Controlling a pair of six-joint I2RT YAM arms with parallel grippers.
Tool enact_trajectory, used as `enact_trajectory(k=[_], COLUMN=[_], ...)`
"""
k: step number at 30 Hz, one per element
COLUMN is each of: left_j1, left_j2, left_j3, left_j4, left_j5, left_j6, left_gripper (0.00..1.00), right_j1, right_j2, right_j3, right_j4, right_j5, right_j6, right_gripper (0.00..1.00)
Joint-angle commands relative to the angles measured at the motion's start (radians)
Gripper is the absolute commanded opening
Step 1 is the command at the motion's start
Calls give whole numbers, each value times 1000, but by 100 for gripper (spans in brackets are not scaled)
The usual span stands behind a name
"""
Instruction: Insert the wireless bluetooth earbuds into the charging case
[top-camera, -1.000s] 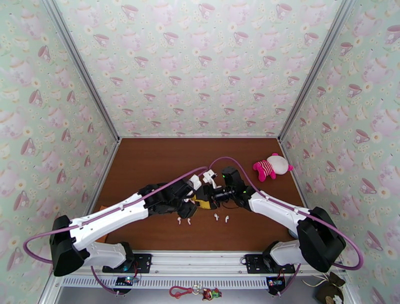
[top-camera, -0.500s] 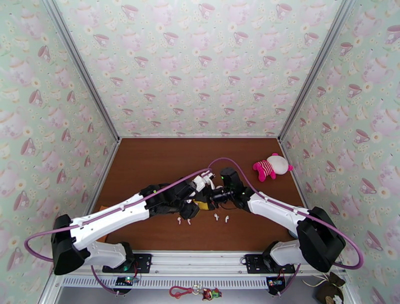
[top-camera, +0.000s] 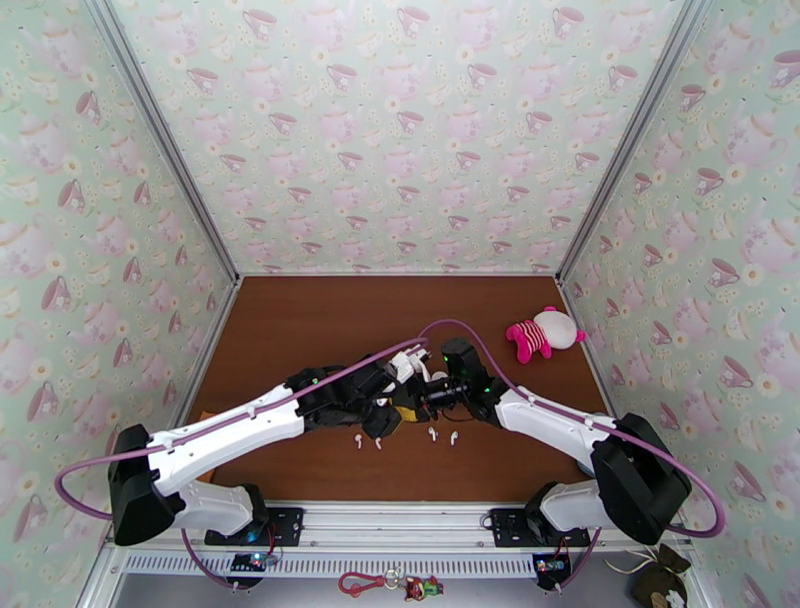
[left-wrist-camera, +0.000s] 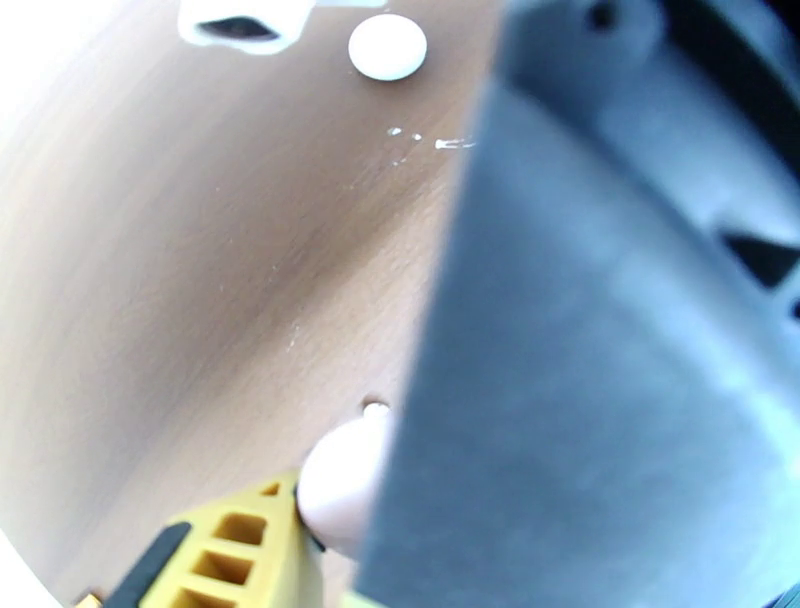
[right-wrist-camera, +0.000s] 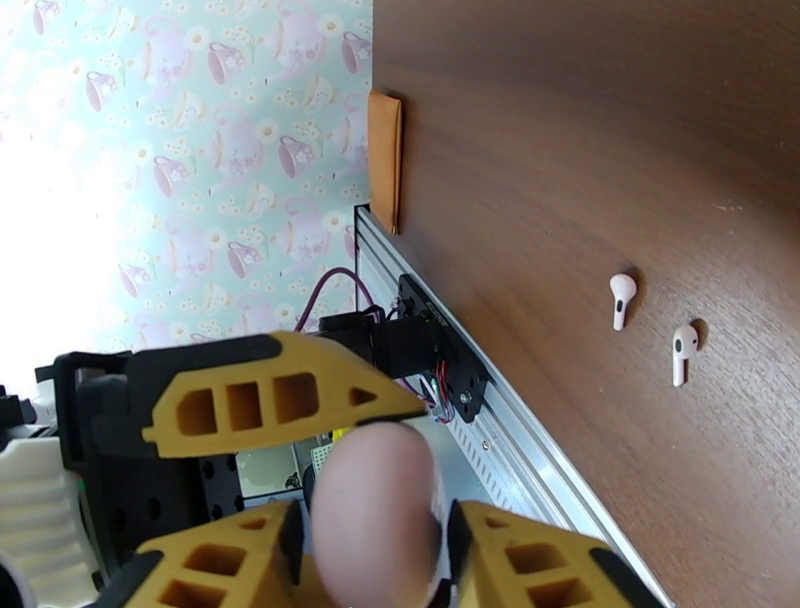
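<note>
Right claw grasps the round white case, steadying it for earbuds; whether the left claw beside it grips anything is unclear.

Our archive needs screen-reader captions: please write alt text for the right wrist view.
Yellow jaws pinch a rounded white case at the bottom; beyond it, two white earbuds lie apart on the brown table.

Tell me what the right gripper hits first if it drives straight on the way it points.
Most likely the left gripper's yellow finger, just beyond the round white case between the right gripper's fingers; depth is unclear.
</note>
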Motion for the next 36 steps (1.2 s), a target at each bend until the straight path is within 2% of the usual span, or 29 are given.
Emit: enact_trajectory(k=[1,12,15,17,19,22,26,32,36], left_j1=[-4,-6,-5,-6,-7,-7,-8,-7,5], left_j2=[13,23,23,19,18,13,-4,-111,-198], left_j3=[42,46,47,49,52,59,71,51,33], left_j4=[13,11,10,10,8,4,-12,-37,-51], left_j5=[-18,-15,-14,-12,-11,1,13,71,134], left_j6=[15,16,15,16,17,20,22,9,-11], left_gripper=[0,0,0,4,11,30,50,84,95], right_j1=[11,13,13,13,12,12,11,-11,-34], right_j2=[-18,-10,-13,-16,-18,-21,-35,-53,-58], right_j3=[-9,-15,-13,-8,-2,7,27,65,85], right_j4=[25,32,36,33,16,-7,-41,-69,-79], right_j5=[-30,-30,-32,-32,-28,-20,1,13,-4], right_j6=[10,2,1,-4,-16,-35,-66,-100,-116], right_gripper=[40,20,12,7,0,0,0,0,0])
